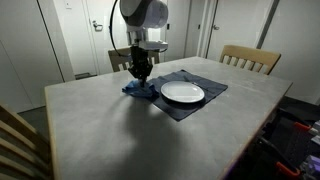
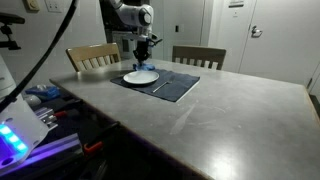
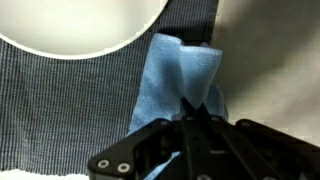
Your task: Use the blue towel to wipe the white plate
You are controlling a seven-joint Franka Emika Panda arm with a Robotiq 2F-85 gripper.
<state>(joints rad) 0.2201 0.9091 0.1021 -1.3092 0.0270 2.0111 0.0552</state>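
Blue towel [image 3: 178,70] is lying bunched on the mat [image 3: 60,110], directly under the gripper [image 3: 193,108]. Jaws are pinching together on a raised fold, probably for lifting. White plate [image 3: 80,20] is sitting just ahead.

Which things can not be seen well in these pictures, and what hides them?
Wrist view: the top edge cuts off most of the white plate.
Wrist view: the gripper covers the lower part of the blue towel.
In an exterior view the blue towel is too small to show folds.
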